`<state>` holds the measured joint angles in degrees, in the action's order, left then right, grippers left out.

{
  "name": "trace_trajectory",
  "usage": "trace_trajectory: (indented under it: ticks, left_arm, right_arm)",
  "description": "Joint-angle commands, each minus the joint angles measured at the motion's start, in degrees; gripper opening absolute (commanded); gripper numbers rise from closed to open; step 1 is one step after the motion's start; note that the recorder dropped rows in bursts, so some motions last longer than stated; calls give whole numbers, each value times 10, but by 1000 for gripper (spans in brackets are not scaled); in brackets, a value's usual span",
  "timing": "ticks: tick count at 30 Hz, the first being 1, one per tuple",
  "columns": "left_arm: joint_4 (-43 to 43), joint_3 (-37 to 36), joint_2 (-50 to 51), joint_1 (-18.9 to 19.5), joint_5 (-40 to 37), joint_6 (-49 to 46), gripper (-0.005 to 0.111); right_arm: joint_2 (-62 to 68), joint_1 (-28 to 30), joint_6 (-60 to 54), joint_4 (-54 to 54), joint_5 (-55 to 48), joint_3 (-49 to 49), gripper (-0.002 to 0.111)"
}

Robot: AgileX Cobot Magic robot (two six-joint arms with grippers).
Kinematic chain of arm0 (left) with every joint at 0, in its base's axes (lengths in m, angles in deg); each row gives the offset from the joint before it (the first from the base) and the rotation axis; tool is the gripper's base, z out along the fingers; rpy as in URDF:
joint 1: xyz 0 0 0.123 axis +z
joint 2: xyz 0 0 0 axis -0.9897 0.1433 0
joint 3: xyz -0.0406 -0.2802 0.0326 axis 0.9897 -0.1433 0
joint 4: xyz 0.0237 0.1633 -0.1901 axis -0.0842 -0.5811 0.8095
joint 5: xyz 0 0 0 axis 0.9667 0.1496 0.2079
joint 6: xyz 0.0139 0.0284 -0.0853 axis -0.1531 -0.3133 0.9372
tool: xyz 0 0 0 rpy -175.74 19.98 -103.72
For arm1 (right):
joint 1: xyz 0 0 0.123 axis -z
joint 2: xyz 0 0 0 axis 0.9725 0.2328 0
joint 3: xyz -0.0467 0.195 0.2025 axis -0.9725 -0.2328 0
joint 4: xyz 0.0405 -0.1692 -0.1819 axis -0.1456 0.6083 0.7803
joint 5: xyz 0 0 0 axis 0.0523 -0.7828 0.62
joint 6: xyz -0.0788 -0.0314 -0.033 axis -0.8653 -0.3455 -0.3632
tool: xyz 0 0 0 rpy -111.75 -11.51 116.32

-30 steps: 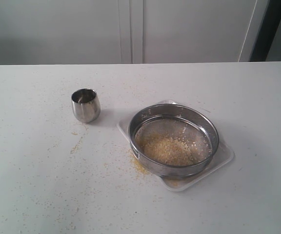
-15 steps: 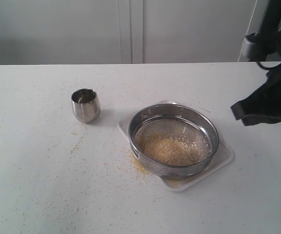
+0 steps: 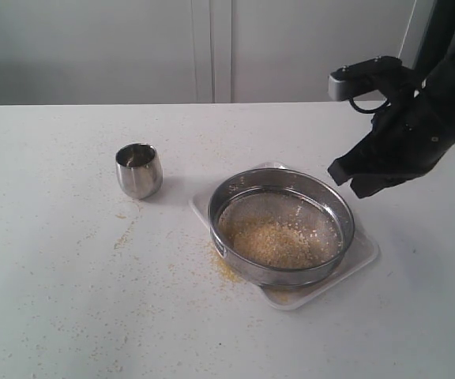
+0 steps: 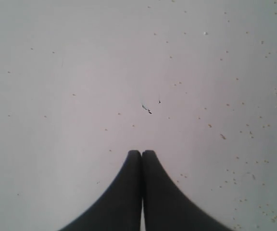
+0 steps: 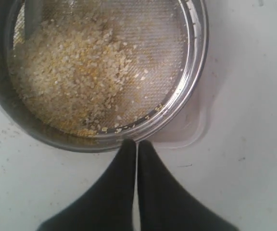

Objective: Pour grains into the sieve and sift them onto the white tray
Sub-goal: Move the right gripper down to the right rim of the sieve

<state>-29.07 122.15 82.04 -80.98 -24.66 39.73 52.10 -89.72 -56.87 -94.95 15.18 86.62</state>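
The round steel-rimmed sieve (image 3: 281,227) (image 5: 105,72) rests on the white tray (image 3: 363,254) (image 5: 191,130) right of the table's middle. A heap of yellow and beige grains (image 3: 273,241) (image 5: 76,77) lies on its mesh. My right gripper (image 3: 346,180) (image 5: 137,143) hovers just off the sieve's right rim, jaws pressed together and holding nothing. My left gripper (image 4: 141,153) is out of the exterior view; its jaws are shut and empty over bare table with scattered grains.
A small rounded steel cup (image 3: 139,170) stands upright left of the sieve. Spilled grains (image 3: 224,268) lie on the table by the tray's near left edge, and finer specks dot the tabletop (image 3: 69,300). A white wall runs behind the table.
My right arm has come in from the right edge, moving left and towards the sieve's right rim. The sieve, tray and cup have not moved.
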Motion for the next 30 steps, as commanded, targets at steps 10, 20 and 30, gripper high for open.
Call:
trace_trajectory:
  ticks: [10,20,30]
  left_arm:
    - [1,-2,-4,2,-7,5,0]
    - [1,-2,-4,2,-7,5,0]
    - [1,-2,-4,2,-7,5,0]
  right_arm:
    - [117,-1,8,13,15,88,53]
    - [176,-1,8,22,41,117,49]
    - [213,-1,7,22,79,117,49]
